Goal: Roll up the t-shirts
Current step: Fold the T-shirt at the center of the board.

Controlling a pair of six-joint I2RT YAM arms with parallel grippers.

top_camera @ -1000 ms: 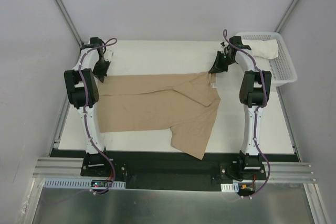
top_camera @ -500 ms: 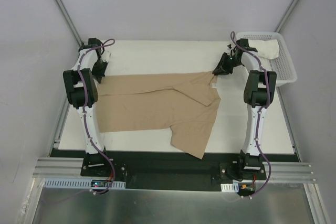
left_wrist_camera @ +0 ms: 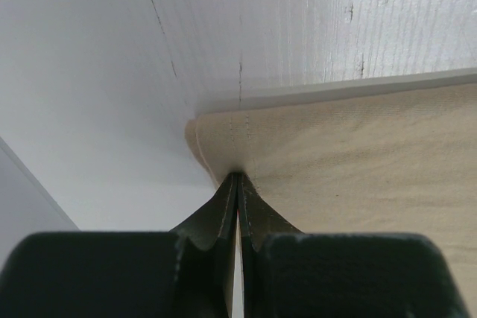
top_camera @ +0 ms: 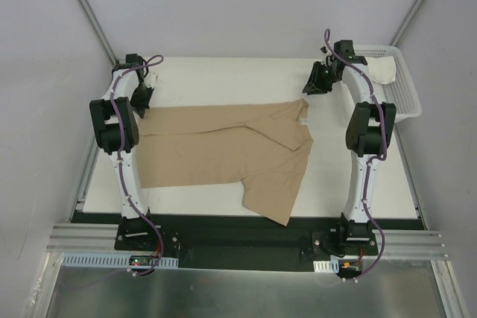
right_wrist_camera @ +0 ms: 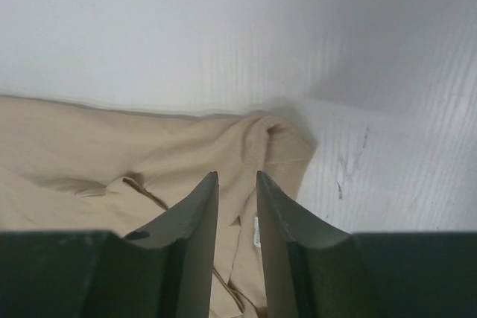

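Tan tee [top_camera: 223,147] flat on tabletop [top_camera: 358,176], spread sideways from left gripper [left_wrist_camera: 237,184] to just under right gripper [right_wrist_camera: 237,180]. One sleeve trails toward arm bases.
Left gripper pinched tight on tee's far corner, cloth between fingertips.
Right gripper partway open, empty, above collar corner. Looks clear of cloth.
White tee [top_camera: 376,71] in basket [top_camera: 402,106], outboard of right gripper.
Step, by judgement: flattening tan tee, no roll begun.
Next likely: tidy stray sleeve, then both grippers take one end, turn cloth over evenly, keep roll tight.
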